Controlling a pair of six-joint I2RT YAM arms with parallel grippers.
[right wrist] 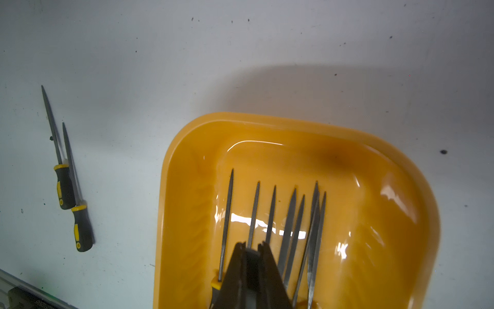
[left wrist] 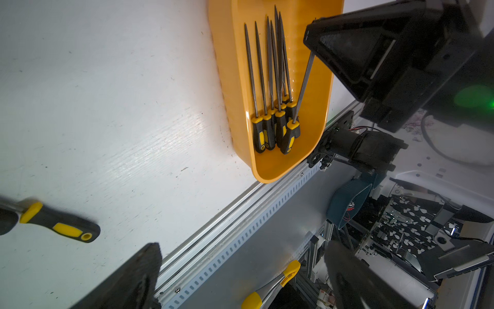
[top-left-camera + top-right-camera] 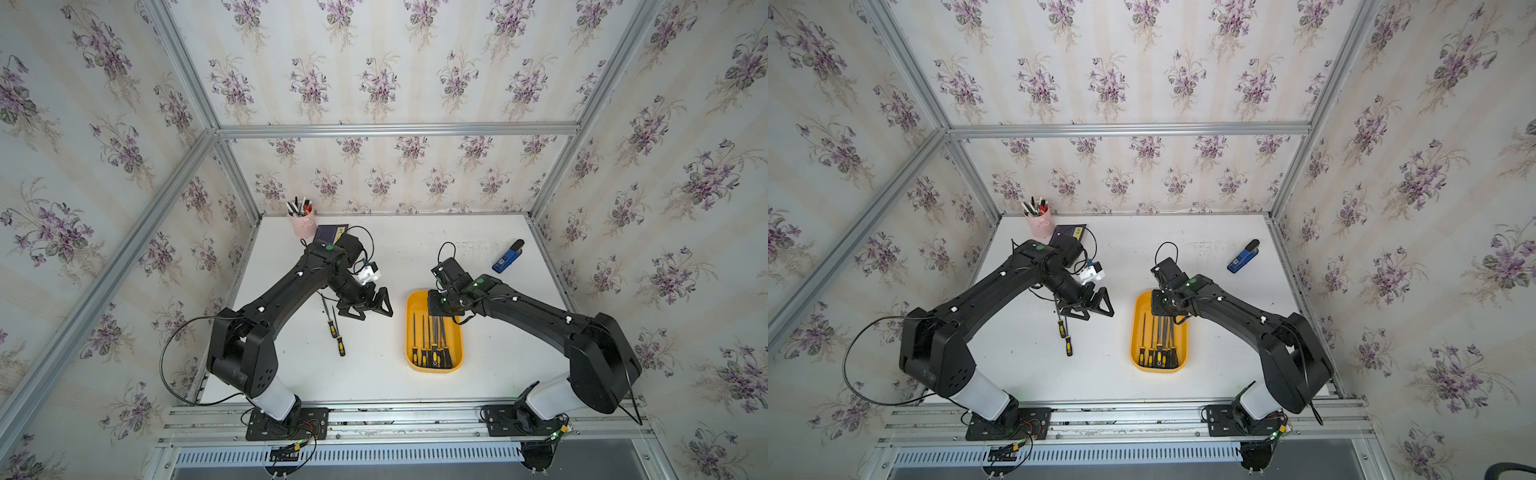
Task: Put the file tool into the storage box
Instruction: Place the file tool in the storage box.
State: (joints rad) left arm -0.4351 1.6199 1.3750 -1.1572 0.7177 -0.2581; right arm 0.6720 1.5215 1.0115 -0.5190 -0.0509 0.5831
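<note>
- the leaning file (image 2: 303,88) is the one we take to be in hand: its yellow-and-black handle rests inside the storage box (image 3: 408,328), on the other handles, and its blade slants up to the right gripper (image 1: 251,250).
- that gripper's fingers are pressed together. from the left wrist view we judge they pinch the blade near its tip; the right wrist view shows only a grey strip between them.
- the stored files (image 3: 434,353) lie side by side along the box, handles toward the robot's base.
- we read this step as the drop-off: the handle is down and the blade is not yet released. the next move calls for parting the fingers and lifting straight up, so the blade falls among the others and not across the rim.
- the 2 loose files (image 3: 340,345) lie on the table (image 3: 374,386), well apart from the box and close beside each other.
- the left gripper (image 3: 374,312) hangs between them and the box, fingers spread wide and empty. we think it is placed to take 1 of them next.
</note>
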